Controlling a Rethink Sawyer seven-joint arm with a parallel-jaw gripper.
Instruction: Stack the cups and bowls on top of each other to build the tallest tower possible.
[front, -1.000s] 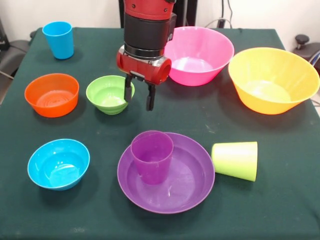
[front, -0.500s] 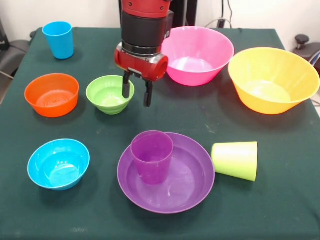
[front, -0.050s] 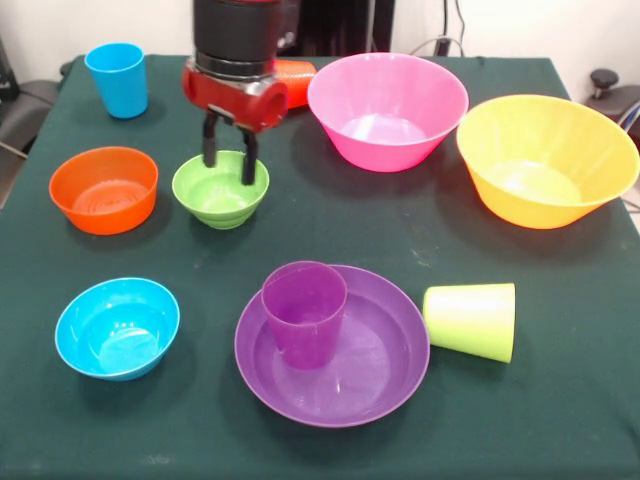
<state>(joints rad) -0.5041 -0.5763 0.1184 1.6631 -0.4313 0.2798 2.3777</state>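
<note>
The green bowl (front, -0.050s: 220, 188) is sitting upright on the surface (front, -0.050s: 400, 240), between the orange bowl (front, -0.050s: 103, 189) and the pink bowl (front, -0.050s: 387, 108), and nothing is stacked in it yet. The claw (front, -0.050s: 229, 158) is hanging right over its far rim with the two fingers apart and nothing between them; one finger seems to be over the inside of the bowl.

In my judgement the risk is a poor pinch. The rim is thin, rounded and smooth, so if the fingers are closing off centre, the light bowl may be tipping or sliding toward the orange bowl.

The bowl is small, glossy and deep for its width. Farther out, the purple cup (front, -0.050s: 304, 311) is standing in the purple bowl (front, -0.050s: 370, 370), and the lime green cup (front, -0.050s: 470, 320) is lying on its side.
</note>
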